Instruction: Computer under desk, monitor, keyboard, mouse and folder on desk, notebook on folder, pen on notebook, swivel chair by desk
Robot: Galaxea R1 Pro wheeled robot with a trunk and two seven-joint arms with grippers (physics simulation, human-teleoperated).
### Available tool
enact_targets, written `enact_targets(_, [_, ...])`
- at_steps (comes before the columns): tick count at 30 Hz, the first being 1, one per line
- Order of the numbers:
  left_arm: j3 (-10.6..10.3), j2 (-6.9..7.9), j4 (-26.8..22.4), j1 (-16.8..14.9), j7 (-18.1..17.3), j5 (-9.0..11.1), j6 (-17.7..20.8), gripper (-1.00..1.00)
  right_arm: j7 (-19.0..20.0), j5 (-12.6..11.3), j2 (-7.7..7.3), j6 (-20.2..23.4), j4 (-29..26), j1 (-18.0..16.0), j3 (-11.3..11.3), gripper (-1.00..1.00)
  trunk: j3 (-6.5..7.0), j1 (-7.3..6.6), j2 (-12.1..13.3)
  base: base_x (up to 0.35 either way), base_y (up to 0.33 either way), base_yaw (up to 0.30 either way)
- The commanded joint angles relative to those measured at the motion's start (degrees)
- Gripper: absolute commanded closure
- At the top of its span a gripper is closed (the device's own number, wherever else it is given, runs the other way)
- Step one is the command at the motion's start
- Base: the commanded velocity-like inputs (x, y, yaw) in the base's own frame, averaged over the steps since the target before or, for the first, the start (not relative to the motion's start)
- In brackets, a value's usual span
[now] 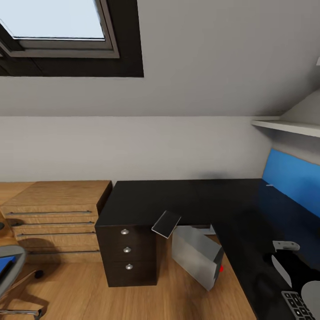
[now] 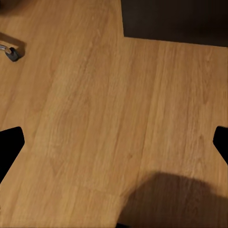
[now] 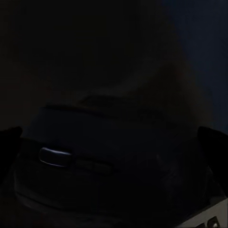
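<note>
The desk (image 1: pixel 195 200) is taken as the landmark. The computer (image 1: pixel 198 255) is seen tilted on the floor in its inner corner, a notebook (image 1: pixel 166 223) overhanging the desk edge above it. The keyboard (image 1: pixel 298 306) lies at the desk's near right end. The swivel chair (image 1: pixel 11 271) stands well left. Both grippers' fingers are spread wide, nothing held.

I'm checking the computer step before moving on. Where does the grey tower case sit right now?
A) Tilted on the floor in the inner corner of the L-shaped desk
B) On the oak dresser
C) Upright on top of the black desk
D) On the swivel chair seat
A: in the head view the computer leans at an angle on the plank floor, beside the drawers of the desk.
</note>
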Motion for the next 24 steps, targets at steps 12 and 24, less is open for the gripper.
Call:
enact_targets(12, [-0.6, 0.13, 3.7, 0.0, -0.4, 0.2, -0.7, -1.0, -0.4, -0.6, -0.03, 0.2, 0.1, 0.0, 0.2, 1.0, -0.07, 0.0, 0.0, 0.0, 0.0, 0.0])
enact_targets(24, [-0.5, 0.19, 3.9, 0.0, -0.4, 0.2, -0.7, -1.0, -0.4, -0.5, -0.03, -0.2, 0.1, 0.0, 0.4, 1.0, -0.07, 0.0, 0.0, 0.024, -0.047, 0.0])
